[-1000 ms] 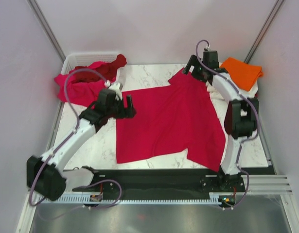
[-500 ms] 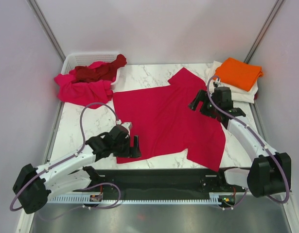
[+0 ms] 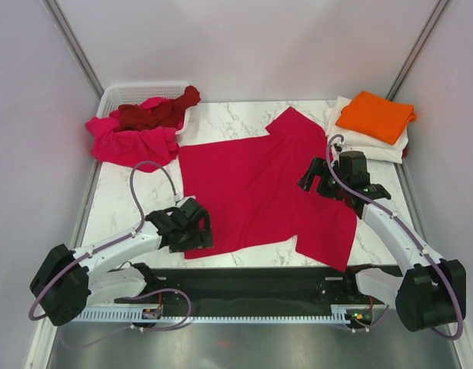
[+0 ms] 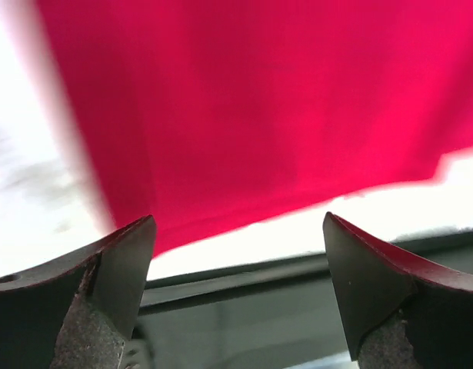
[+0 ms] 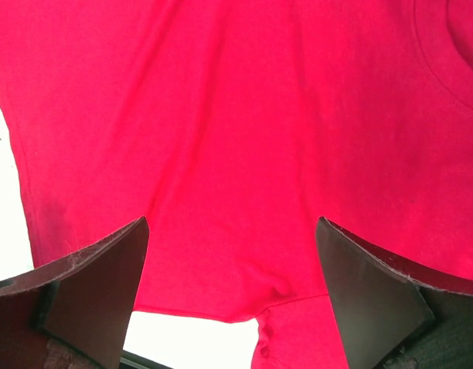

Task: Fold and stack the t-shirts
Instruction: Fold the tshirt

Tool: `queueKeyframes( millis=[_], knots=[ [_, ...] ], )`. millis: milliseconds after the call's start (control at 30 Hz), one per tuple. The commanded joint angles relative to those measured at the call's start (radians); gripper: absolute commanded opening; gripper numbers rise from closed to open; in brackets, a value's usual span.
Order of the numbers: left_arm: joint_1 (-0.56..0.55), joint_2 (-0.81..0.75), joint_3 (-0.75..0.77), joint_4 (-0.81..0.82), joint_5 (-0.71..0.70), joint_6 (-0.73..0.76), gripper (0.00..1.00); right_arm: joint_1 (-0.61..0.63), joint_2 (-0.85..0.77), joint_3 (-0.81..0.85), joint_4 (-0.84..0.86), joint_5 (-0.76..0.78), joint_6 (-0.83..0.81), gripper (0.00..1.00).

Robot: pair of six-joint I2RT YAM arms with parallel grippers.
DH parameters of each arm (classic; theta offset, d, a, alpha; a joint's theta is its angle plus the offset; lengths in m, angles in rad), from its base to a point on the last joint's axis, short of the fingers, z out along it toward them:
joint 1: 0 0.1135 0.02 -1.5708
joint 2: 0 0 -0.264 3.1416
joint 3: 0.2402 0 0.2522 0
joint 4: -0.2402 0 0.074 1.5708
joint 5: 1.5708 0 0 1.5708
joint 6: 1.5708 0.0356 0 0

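While the crimson t-shirt (image 3: pixel 259 192) lies flat mid-frame on the desk (image 3: pixel 221 119), both arms stretch low, jaws spread and empty: left tool (image 3: pixel 198 231) at its lower-left corner, right tool (image 3: pixel 311 178) over its right side. Both previously sat higher.

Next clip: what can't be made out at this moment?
Top view: left gripper covers the crimson shirt's near-left corner.
Left wrist view: blur smears that hem.
Top view: orange shirt hides most of the cream-white shirt.
Top view: pink shirt and maroon shirt hide the basket's inside.
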State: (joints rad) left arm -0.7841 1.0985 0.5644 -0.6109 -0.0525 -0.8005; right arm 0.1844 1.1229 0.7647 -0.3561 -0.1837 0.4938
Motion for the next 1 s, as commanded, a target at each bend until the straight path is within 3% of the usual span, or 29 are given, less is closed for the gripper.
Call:
queueKeyframes(
  millis=[0, 167, 400, 467, 633, 667, 733, 767, 900, 967],
  knots=[
    [0.031, 0.012, 0.005, -0.233, -0.302, -0.253, 0.96, 0.004, 0.009, -0.005, 0.025, -0.022, -0.029, 0.98],
    [0.029, 0.061, 0.018, -0.233, -0.305, -0.240, 0.84, 0.006, 0.026, -0.010, 0.029, -0.022, -0.032, 0.98],
    [0.025, 0.089, 0.034, -0.233, -0.305, -0.240, 0.84, 0.004, 0.031, -0.025, 0.025, -0.002, -0.034, 0.98],
    [0.023, 0.084, 0.022, -0.202, -0.231, -0.218, 0.68, 0.006, 0.031, -0.025, 0.025, 0.001, -0.034, 0.98],
    [0.016, 0.069, -0.034, -0.115, -0.156, -0.221, 0.40, 0.004, 0.034, -0.028, 0.014, 0.016, -0.031, 0.98],
    [0.014, 0.063, -0.038, -0.104, -0.153, -0.221, 0.27, 0.004, 0.028, -0.028, 0.005, 0.024, -0.029, 0.98],
    [0.013, 0.047, -0.038, -0.093, -0.156, -0.215, 0.16, 0.004, 0.015, -0.036, -0.009, 0.090, -0.009, 0.98],
    [0.014, 0.046, -0.028, -0.093, -0.161, -0.198, 0.06, 0.004, 0.000, -0.038, -0.041, 0.128, 0.006, 0.98],
    [0.032, 0.034, 0.005, -0.092, -0.181, -0.158, 0.02, 0.003, -0.034, -0.012, -0.193, 0.370, 0.026, 0.98],
    [0.055, 0.029, 0.002, -0.090, -0.178, -0.141, 0.02, 0.001, -0.034, 0.039, -0.348, 0.552, 0.130, 0.98]
  ],
)
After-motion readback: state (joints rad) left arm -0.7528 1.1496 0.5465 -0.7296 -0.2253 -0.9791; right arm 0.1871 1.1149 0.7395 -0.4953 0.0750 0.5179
